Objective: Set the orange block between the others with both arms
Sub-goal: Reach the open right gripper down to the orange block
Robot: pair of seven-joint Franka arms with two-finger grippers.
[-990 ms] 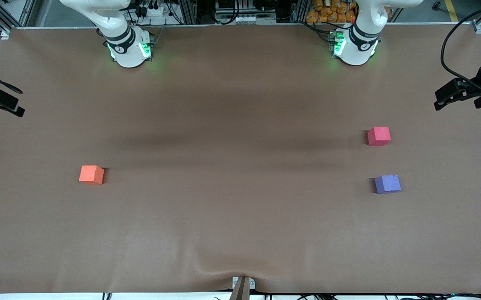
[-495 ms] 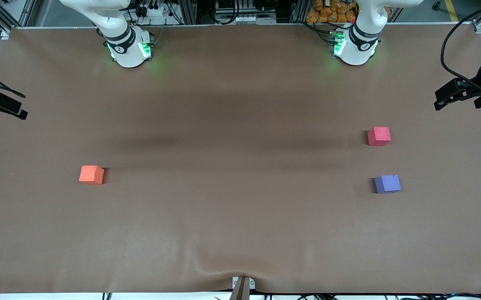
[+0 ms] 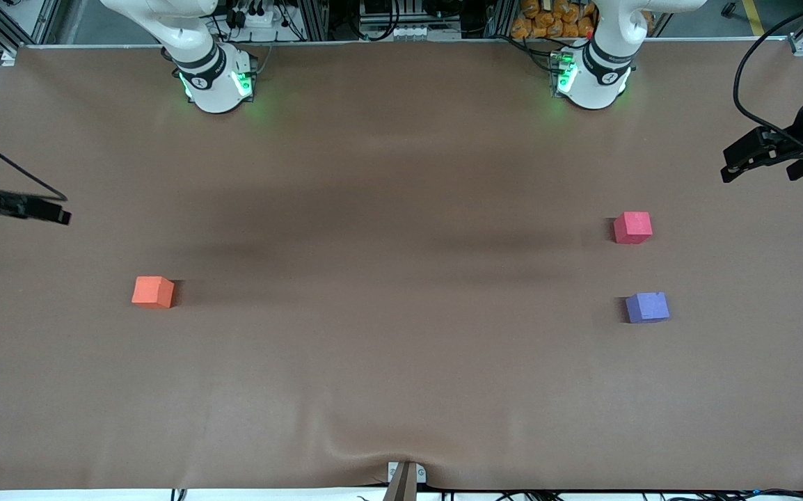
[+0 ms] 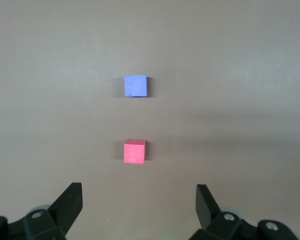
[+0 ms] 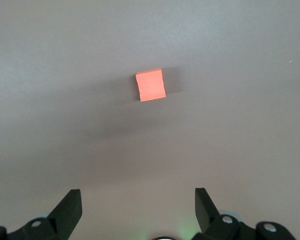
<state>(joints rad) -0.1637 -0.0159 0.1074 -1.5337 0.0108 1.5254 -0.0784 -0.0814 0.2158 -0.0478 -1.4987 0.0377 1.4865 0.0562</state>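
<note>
Right gripper (image 3: 60,216) advanced; arm cut off.

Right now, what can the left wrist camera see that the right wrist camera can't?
Only the left wrist view shows the pinkish-red cube and the purple-blue cube, lying apart with a bare gap between them, seen past the left gripper and its open jaws.

Only the right wrist view shows the orange block, alone on the cloth, ahead of the right gripper, whose jaws are also open.

Both show the brown table cover and a gripper holding nothing.
</note>
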